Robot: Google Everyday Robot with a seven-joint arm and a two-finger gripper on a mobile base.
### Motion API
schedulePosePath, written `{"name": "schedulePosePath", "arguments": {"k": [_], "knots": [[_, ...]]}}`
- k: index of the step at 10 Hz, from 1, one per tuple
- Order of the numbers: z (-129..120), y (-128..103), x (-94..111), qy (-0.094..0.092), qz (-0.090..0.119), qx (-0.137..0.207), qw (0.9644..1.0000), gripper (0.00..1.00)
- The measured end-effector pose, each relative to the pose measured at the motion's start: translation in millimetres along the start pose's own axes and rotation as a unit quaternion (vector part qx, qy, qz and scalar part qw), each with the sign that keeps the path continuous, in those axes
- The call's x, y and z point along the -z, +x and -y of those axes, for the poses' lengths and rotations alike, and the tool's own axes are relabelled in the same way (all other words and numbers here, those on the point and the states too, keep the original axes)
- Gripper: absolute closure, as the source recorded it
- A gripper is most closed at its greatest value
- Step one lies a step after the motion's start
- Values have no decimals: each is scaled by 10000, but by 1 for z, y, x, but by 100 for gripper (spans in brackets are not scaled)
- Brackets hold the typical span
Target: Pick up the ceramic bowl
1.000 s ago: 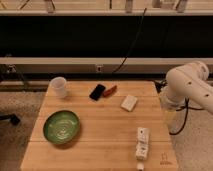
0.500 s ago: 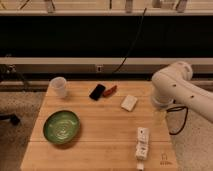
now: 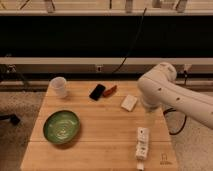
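The ceramic bowl (image 3: 61, 126) is wide, shallow and glossy green with pale swirls inside. It sits on the front left of the wooden table (image 3: 100, 150). My white arm (image 3: 170, 95) reaches in from the right. My gripper (image 3: 148, 103) is at the arm's low end over the right side of the table, next to a small white packet (image 3: 129, 102). It is well to the right of the bowl and apart from it.
A small white cup (image 3: 59, 86) stands at the back left corner. A black phone-like object (image 3: 97, 92) and a red item (image 3: 110, 90) lie at the back middle. A white segmented object (image 3: 142, 142) lies at the front right. A black cable (image 3: 131, 47) hangs behind the table.
My arm has swung leftward from beyond the table's right edge to over its right side. The bowl and the other objects have not moved.
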Motion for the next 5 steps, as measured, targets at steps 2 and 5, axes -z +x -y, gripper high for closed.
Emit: {"name": "schedulePosePath", "arguments": {"k": [2, 5], "knots": [[2, -17, 1, 59, -115, 313, 9994, 20], [5, -39, 3, 114, -222, 705, 9972, 20]]}}
